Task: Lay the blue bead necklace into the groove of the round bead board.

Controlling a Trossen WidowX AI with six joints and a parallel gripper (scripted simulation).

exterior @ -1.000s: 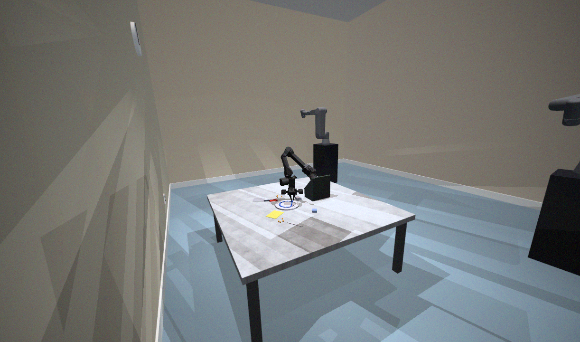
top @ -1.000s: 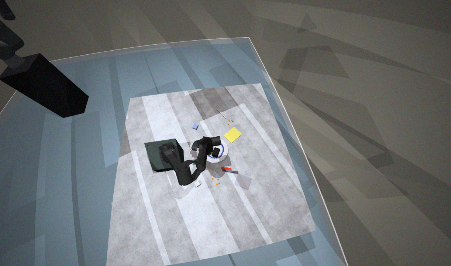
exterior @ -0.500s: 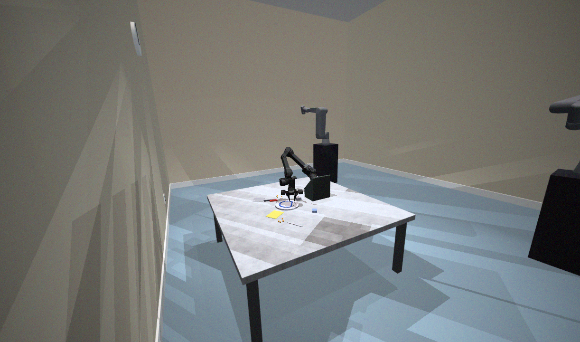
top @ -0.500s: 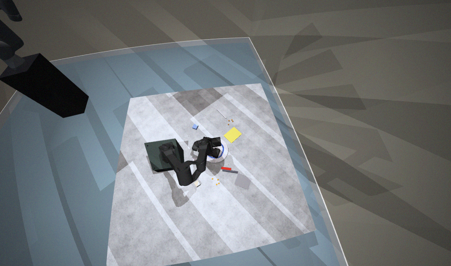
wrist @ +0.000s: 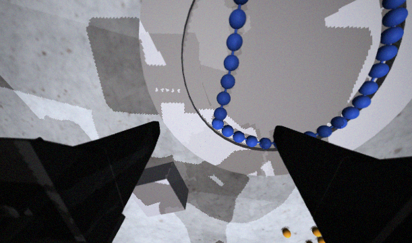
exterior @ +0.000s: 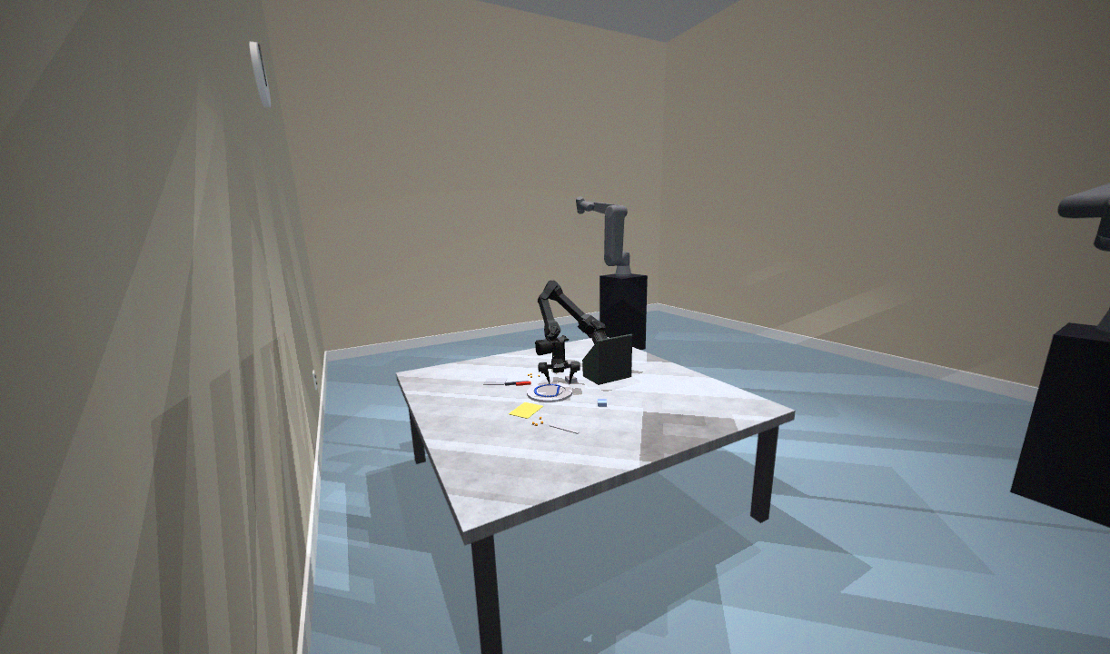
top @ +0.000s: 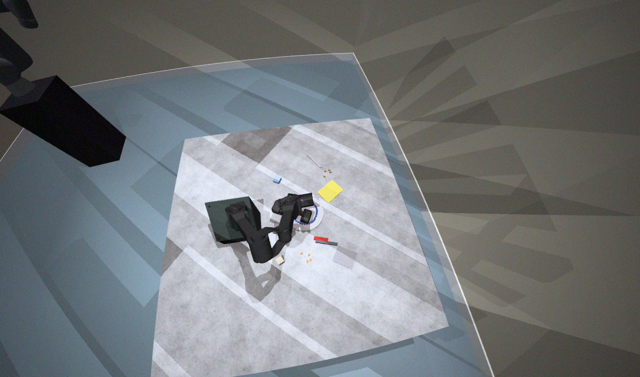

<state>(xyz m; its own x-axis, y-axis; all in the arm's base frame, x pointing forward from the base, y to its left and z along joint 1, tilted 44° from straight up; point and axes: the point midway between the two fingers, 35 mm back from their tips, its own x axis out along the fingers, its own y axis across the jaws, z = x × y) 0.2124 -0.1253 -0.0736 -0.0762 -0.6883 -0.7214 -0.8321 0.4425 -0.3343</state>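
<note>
Fingers spread wide, holding nothing, above the board (wrist: 377, 111); the necklace (wrist: 227, 81) lies partly in its groove.

Overhead, distant exterior, close wrist views

— Blue bead necklace (wrist: 369, 88)?
— Partly seated in groove along one side, then cutting straight across inner disc.
— Round bead board (wrist: 394, 111)?
— Pale, flat on table, thin dark groove ringing centre.
</note>
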